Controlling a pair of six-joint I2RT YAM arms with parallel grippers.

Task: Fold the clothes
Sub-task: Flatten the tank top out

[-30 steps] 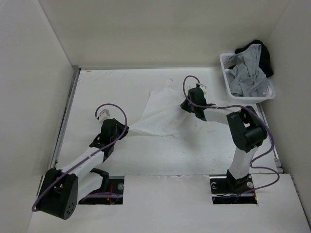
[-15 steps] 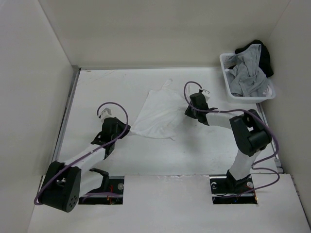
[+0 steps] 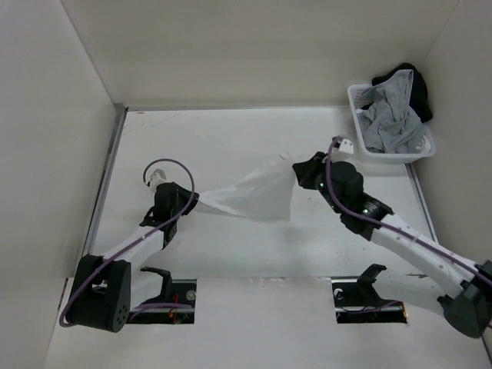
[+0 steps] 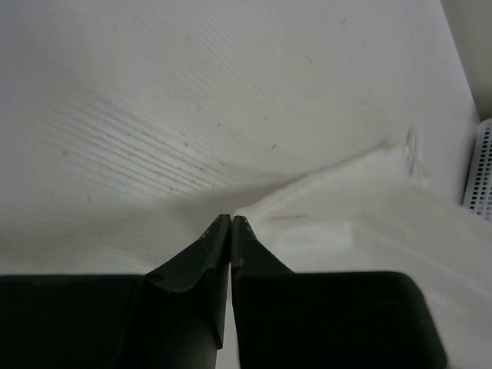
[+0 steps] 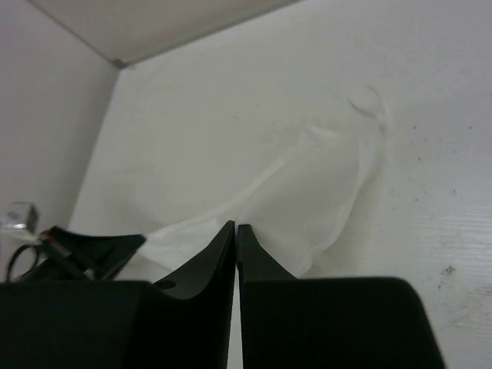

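White garment (image 3: 254, 196) hangs stretched over mid table (image 3: 231, 138), left gripper (image 3: 191, 201) pinched tight on its left corner, right gripper (image 3: 298, 174) shut and empty above its right edge.

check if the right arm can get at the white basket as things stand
Probably yes for reach: the white basket sits close beyond the right pincer, nothing between them. And that pincer is shut but empty, so it has nothing to let go first.

Left fingers (image 4: 198, 257) and right fingers (image 5: 217, 257) are both pressed together.
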